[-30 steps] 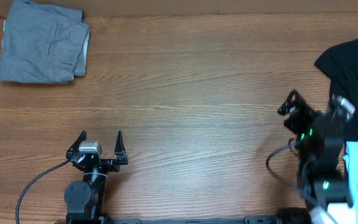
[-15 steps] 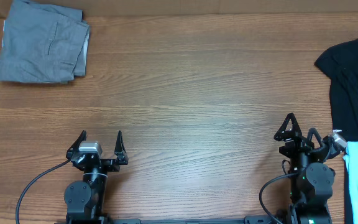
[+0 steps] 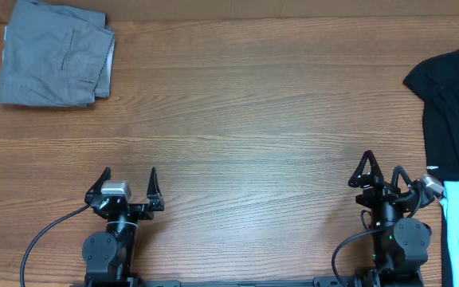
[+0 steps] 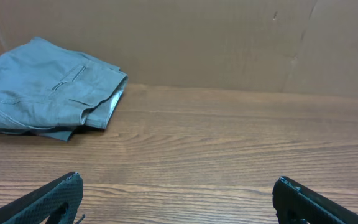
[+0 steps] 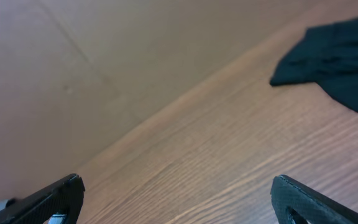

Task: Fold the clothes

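The grey shorts (image 3: 52,60) lie folded at the table's far left corner; they also show in the left wrist view (image 4: 45,94) at the upper left. My left gripper (image 3: 130,174) is open and empty near the front edge, far from the shorts; its fingertips (image 4: 178,186) frame bare wood. My right gripper (image 3: 381,169) is open and empty at the front right, its fingertips (image 5: 178,185) over bare wood.
A black garment (image 3: 453,104) with a light-blue piece (image 3: 455,227) lies along the right edge, just right of my right arm; its corner shows in the right wrist view (image 5: 337,55). A brown cardboard wall (image 4: 229,43) backs the table.
My right arm has drawn back from beside the black garment to the front edge and is still moving. The left arm and the grey shorts have not moved.
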You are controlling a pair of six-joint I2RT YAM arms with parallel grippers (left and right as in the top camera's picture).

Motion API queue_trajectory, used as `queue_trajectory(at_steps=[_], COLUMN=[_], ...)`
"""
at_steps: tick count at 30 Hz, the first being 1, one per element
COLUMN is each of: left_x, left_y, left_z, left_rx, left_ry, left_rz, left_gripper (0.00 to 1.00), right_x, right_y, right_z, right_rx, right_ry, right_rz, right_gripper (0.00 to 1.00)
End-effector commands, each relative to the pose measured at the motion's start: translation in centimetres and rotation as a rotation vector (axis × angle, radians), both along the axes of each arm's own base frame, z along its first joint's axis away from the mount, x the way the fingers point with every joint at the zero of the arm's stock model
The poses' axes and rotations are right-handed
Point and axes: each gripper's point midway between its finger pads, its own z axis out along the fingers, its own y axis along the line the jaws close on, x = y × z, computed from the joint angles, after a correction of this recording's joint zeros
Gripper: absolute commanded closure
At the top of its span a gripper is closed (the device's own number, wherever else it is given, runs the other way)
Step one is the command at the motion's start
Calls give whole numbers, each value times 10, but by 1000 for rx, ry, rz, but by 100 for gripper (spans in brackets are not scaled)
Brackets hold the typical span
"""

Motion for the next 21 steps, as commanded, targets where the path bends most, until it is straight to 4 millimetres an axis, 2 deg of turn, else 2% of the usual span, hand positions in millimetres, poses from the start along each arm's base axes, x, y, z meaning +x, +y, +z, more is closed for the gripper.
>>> queue_trajectory(at_steps=[1, 15, 21], left_x=[0, 0, 0], left_y=[-3, -3, -3], left_z=[1, 1, 1], left_rx=[26, 26, 26], left_ry=[-9, -9, -9], left_rz=[-17, -17, -17], left_gripper=[0, 0, 0], right_x=[-1, 2, 2], right_y=[8, 17, 18], right_z=[6, 0, 1], right_rx=[-72, -71, -94], right_ry=[-26, -151, -154], right_rz=[55, 103, 108], right_gripper=[0, 0, 0])
